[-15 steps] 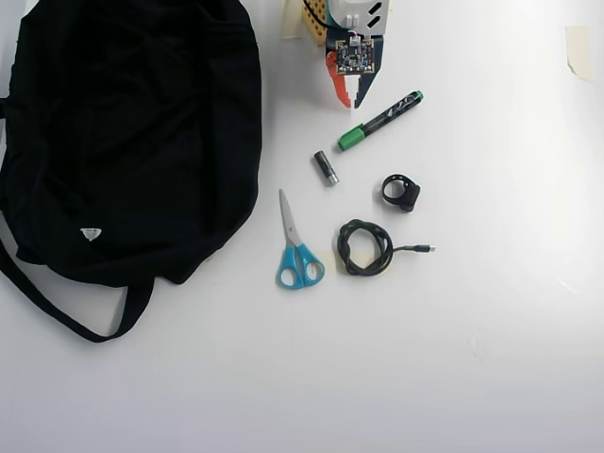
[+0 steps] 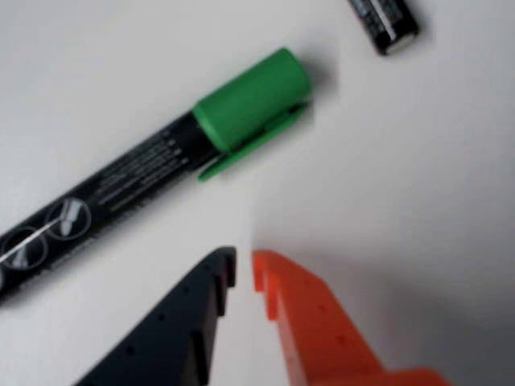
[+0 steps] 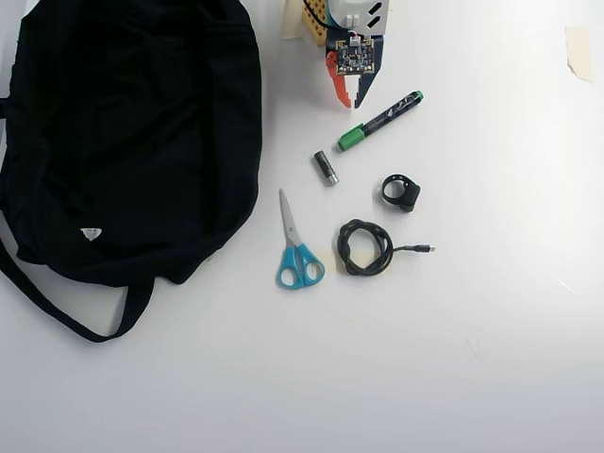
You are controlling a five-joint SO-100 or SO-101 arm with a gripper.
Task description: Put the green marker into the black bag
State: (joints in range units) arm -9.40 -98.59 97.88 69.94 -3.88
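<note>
The green marker (image 3: pixel 380 120) is a thin black stick with white writing and a bright green cap (image 2: pixel 252 100). It lies flat on the smooth white table (image 3: pixel 472 311), just beside the gripper (image 3: pixel 351 102). The gripper's orange and dark fingers are almost closed and hold nothing. A small battery (image 3: pixel 326 168), blue scissors (image 3: pixel 296 247) and a coiled cable (image 3: pixel 366 247) lie near. The big soft black bag (image 3: pixel 132 132) sits on the left in the overhead view.

Bright, even light on white table (image 3: pixel 491 359); soft shadows; wrist view blurred, overhead view sharp.
</note>
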